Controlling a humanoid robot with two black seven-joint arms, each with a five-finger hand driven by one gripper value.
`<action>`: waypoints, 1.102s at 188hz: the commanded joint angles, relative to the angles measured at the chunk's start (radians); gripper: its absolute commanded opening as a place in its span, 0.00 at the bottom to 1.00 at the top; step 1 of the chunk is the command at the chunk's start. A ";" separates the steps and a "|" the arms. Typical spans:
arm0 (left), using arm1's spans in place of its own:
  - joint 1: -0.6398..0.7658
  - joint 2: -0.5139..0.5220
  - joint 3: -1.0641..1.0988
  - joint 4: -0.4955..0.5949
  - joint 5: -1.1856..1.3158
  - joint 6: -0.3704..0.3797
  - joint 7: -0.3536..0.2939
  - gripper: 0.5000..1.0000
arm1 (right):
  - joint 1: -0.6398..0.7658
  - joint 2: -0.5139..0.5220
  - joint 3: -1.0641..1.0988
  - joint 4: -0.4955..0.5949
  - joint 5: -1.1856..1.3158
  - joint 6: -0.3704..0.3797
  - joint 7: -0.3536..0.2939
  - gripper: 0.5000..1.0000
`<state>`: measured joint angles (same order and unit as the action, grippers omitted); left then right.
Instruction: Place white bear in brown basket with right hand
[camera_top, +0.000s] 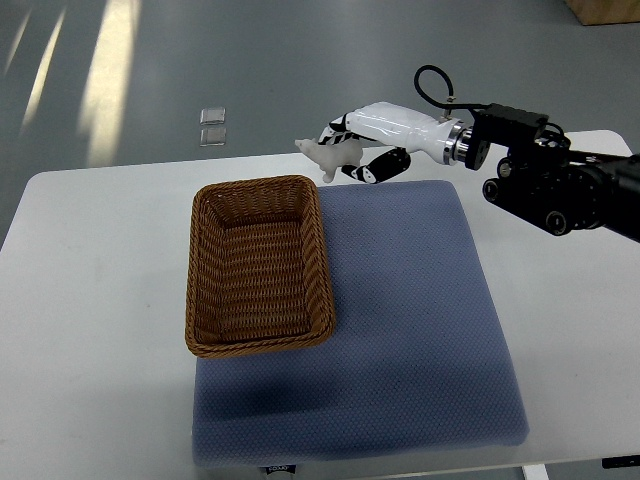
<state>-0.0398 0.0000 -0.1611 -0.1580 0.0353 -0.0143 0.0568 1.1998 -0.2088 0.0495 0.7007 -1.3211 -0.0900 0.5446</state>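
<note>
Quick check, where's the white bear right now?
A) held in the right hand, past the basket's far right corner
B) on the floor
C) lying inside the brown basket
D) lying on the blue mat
A: the right hand grips the white bear in the air just beyond the far right corner of the brown basket, which holds nothing.

Right arm cut off at the right edge.

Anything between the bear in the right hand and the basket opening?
Nothing. In the top view the right hand holds the white bear just past the empty brown basket's far right corner.
</note>
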 joint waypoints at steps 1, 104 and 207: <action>0.000 0.000 0.000 0.000 0.000 0.000 0.000 1.00 | 0.034 0.069 -0.034 0.000 -0.004 0.012 -0.002 0.00; 0.000 0.000 0.000 0.000 0.000 0.000 0.000 1.00 | 0.057 0.183 -0.122 -0.009 -0.035 -0.002 -0.009 0.54; 0.000 0.000 0.000 0.000 0.000 0.000 0.000 1.00 | -0.025 0.146 -0.036 -0.013 0.006 -0.111 -0.011 0.72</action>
<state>-0.0399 0.0000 -0.1611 -0.1579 0.0353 -0.0139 0.0568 1.2152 -0.0459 -0.0401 0.6906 -1.3346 -0.1727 0.5337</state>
